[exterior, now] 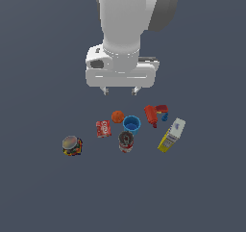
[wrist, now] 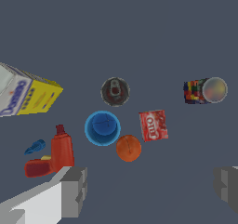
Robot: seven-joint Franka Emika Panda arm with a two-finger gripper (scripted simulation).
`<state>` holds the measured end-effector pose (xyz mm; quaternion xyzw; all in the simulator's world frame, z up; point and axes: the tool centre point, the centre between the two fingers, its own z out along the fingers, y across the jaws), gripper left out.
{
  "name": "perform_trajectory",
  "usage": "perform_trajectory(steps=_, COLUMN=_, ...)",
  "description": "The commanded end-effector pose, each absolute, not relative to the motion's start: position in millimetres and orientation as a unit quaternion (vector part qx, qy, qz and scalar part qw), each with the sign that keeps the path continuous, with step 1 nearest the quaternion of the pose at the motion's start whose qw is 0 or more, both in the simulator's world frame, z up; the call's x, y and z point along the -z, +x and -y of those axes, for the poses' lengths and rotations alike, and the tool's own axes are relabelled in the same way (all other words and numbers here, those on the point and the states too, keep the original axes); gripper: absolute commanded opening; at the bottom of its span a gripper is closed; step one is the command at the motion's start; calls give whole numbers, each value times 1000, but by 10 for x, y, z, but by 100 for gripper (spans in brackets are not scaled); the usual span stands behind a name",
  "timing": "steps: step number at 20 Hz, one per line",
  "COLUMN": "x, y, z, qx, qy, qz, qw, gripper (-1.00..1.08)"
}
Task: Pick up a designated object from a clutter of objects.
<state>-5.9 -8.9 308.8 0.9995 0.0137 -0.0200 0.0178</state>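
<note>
The gripper (exterior: 120, 90) is held released above the clutter; the yellow-white carton (exterior: 172, 135) is located at centre right.

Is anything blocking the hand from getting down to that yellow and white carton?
Nothing visible covers the carton; it lies apart at the clutter's edge, toward the exterior view's right. The open hand hangs above the orange ball, and the red bottle lies nearest the carton, not touching.

"Domino" on the yellow-white carton (wrist: 25, 95)
</note>
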Motion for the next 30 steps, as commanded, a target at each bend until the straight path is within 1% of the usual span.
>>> perform_trajectory(steps=1, x=-3088, y=-59, z=89, qx=20, qy=1000, qz=-14, qw=18, gripper=100)
perform_trajectory(steps=9, x=-3006, y=-137, z=1, qx=38, qy=998, qz=-44, qw=26, gripper=100)
perform_trajectory(steps=15, x=-3000, y=-127, z=-14, qx=37, qy=998, qz=-41, qw=26, gripper=100)
perform_trajectory(steps=23, x=-2930, y=-35, z=-173, qx=33, qy=999, qz=-15, qw=28, gripper=100)
perform_trajectory(steps=30, x=-2807, y=104, z=-449, qx=26, qy=999, qz=30, qw=28, gripper=100)
